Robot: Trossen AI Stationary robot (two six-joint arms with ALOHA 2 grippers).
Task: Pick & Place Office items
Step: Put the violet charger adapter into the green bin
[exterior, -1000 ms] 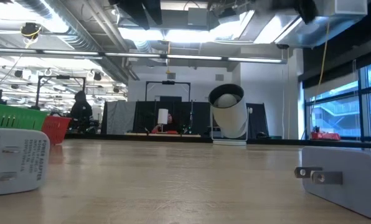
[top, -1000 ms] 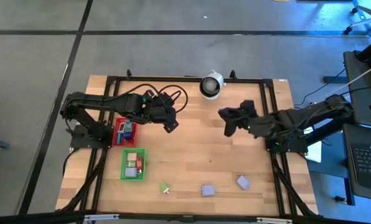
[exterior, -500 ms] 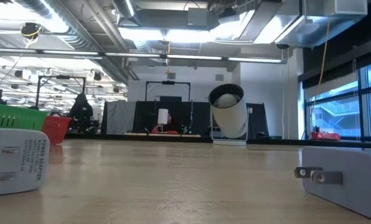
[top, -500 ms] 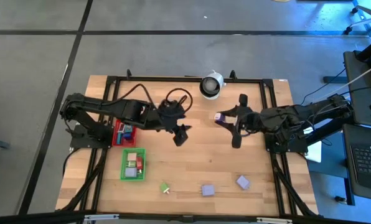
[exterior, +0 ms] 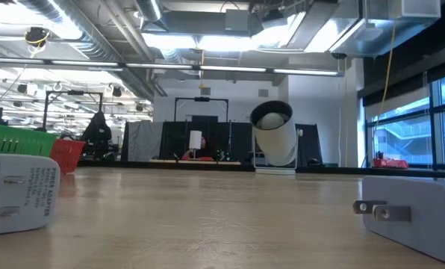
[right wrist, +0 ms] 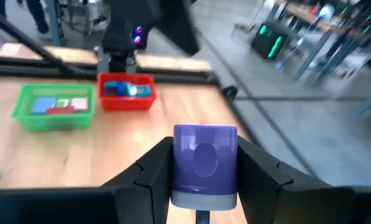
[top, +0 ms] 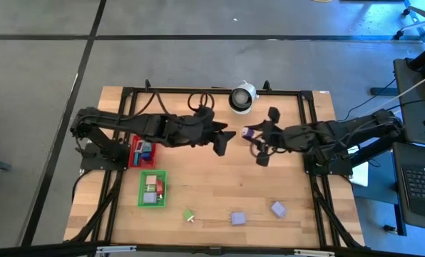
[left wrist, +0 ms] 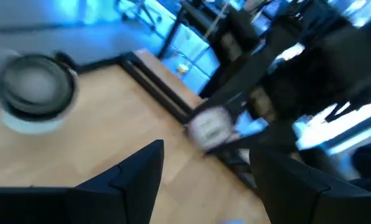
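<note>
My right gripper (top: 251, 135) hovers over the middle of the table, shut on a lavender block (right wrist: 204, 160). My left gripper (top: 225, 138) is open and faces that block from the table's left, a short gap away. In the left wrist view the block (left wrist: 208, 128) shows pale ahead of my open fingers. A green piece (top: 189, 215) and two lavender blocks (top: 237, 218) (top: 278, 208) lie flat near the table's near edge. Several small pieces lie in the green tray (top: 152, 188) and the red tray (top: 142, 151). My right gripper pinches the lavender block by two opposite sides (right wrist: 178, 163) between its two fingers (right wrist: 149, 171). The fingers come nearly level from the table's right. The block is lifted clear of the table, with one broad face turned toward the wrist camera.
A white round black-centred object (top: 242, 98) stands at the table's far edge, close behind both grippers. The trays sit at the left. In the low view a white plug adapter (exterior: 17, 190) and a grey one (exterior: 413, 213) lie close to the camera.
My left gripper has swung from beside the red tray toward the table's right, risen, and tipped up from pointing down to nearly level, ending close to the right gripper. My right gripper has rolled about its own axis and risen a little, bringing the lavender block into sight.
</note>
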